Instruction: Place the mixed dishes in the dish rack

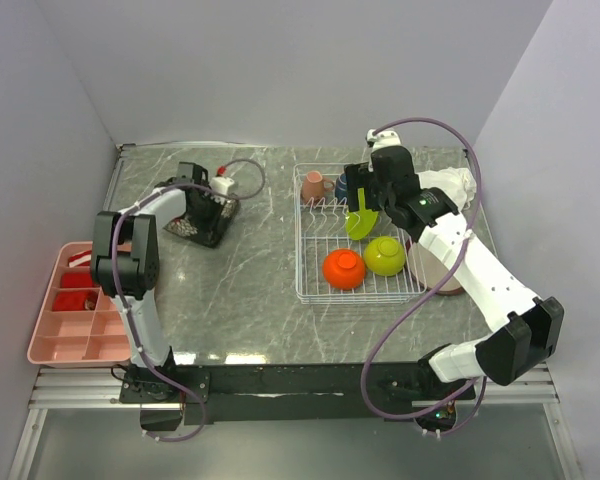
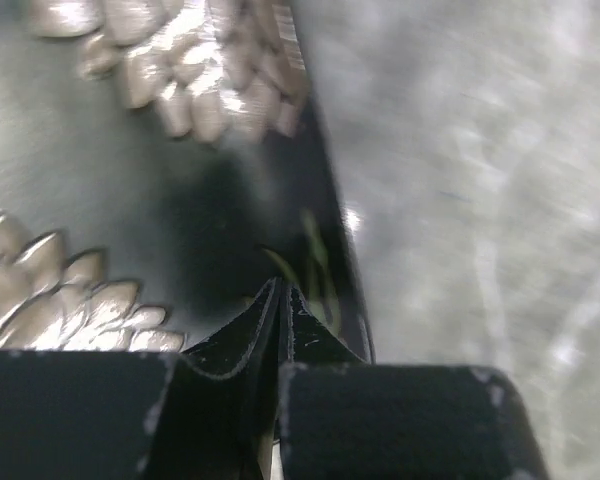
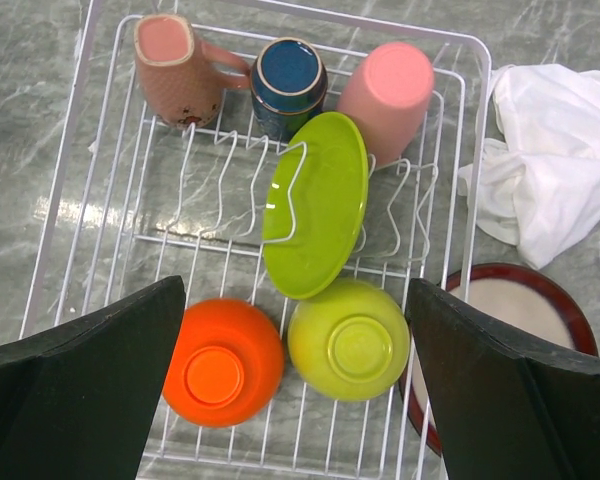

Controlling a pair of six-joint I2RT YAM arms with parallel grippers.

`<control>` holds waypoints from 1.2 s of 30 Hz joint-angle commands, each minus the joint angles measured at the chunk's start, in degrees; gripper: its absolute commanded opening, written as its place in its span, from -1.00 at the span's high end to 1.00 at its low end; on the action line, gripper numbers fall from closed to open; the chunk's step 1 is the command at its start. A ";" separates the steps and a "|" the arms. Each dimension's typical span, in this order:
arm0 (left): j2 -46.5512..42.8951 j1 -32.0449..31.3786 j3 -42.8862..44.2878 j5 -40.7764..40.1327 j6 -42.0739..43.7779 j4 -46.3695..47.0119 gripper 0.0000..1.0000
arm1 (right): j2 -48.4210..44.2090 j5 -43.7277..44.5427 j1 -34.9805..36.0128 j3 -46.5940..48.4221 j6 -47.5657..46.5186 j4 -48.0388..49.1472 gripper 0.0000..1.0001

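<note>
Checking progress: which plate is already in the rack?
The lime green plate, propped in the rack; the brown round plate and black floral plate sit outside it.

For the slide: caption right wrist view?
Open right gripper over dish rack: salmon cup, dark navy cup, pink cup, lime green plate, orange bowl, lime green bowl loaded; brown round plate outside.

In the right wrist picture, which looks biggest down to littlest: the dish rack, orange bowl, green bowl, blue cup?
1. dish rack
2. orange bowl and lime green bowl: look alike, no ranking
3. dark navy cup
</note>
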 commanded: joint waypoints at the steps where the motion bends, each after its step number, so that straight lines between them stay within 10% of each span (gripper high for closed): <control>1: -2.02 -3.20 -6.62 4.24 0.07 -9.26 0.84 | -0.12 -0.84 -0.19 1.39 -0.36 1.46 -1.00; 25: -19.78 -4.17 -15.25 5.03 -4.24 -6.89 0.78 | 0.05 -1.28 -0.19 -0.01 -1.24 2.43 -1.00; 32: -24.44 -1.37 -5.86 0.91 -7.41 -3.38 -0.47 | -1.62 -4.09 -0.28 -1.51 0.69 2.78 -1.00; 36: -18.58 3.64 0.39 0.20 -3.63 -5.47 -0.53 | -2.32 -8.57 -0.28 -2.03 0.96 2.87 -1.00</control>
